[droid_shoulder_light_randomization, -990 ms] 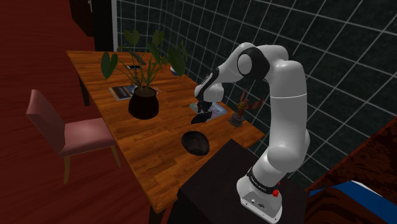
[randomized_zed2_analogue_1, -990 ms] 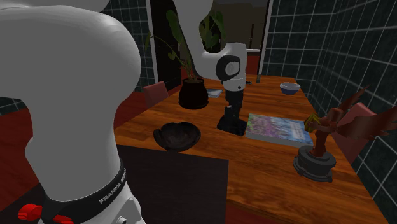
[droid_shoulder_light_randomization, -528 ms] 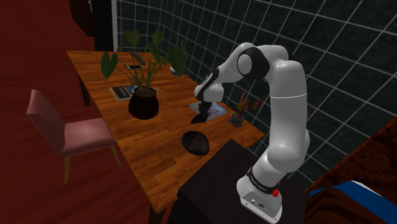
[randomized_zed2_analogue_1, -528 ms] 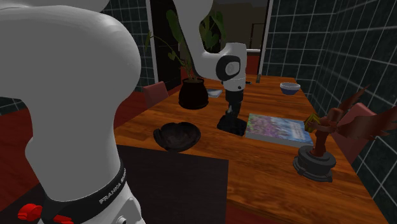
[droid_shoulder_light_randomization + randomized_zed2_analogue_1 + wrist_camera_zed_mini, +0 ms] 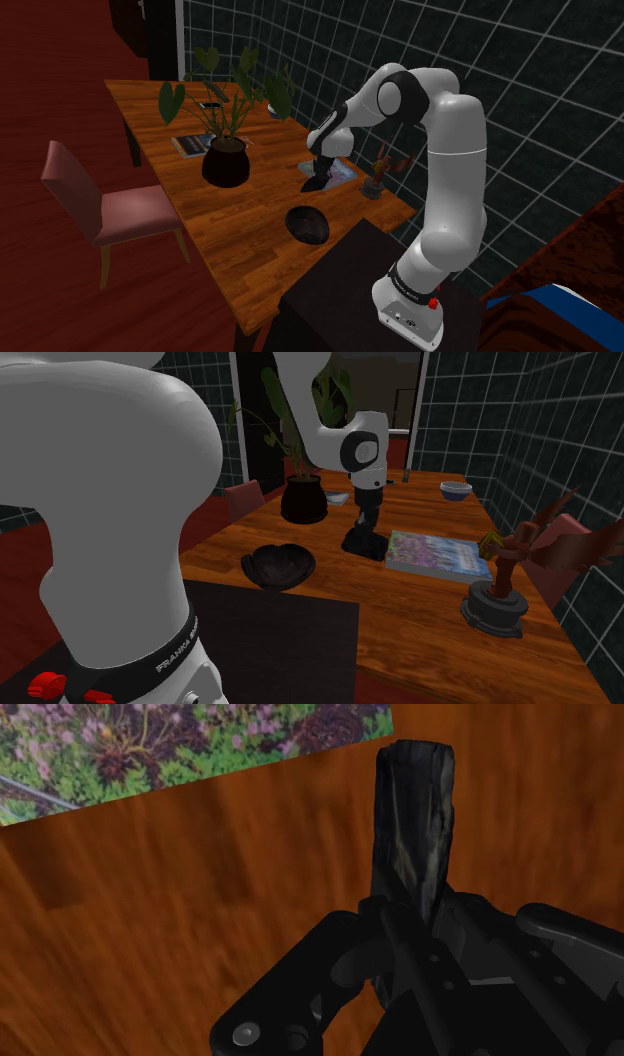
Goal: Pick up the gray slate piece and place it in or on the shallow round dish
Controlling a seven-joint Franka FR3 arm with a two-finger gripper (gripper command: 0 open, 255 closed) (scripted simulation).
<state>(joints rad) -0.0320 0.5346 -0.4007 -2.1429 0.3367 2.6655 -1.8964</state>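
Note:
A dark gray slate piece [image 5: 413, 824] stands upright between the black fingers of my gripper [image 5: 420, 919], which is shut on its lower end. In the second exterior view the gripper [image 5: 362, 530] holds the slate piece [image 5: 368, 546] just above the wooden table [image 5: 420, 622], beside a flowered book [image 5: 437, 552]. The shallow round dish [image 5: 278, 566] is dark and sits near the table's front edge, to that view's left of the gripper. From the shoulder view the dish [image 5: 308, 224] lies below the gripper [image 5: 318, 176] and slate piece [image 5: 314, 184].
A potted plant [image 5: 226, 160] stands behind the dish. A dark figurine [image 5: 497, 597] rises at the second exterior view's right, past the book. A blue bowl [image 5: 455, 489] sits far back. A pink chair [image 5: 100, 205] stands beside the table. My stand [image 5: 340, 290] abuts the table edge.
The fingers closed on the slate piece, and the arm has since risen a little, lifting the piece off the table.

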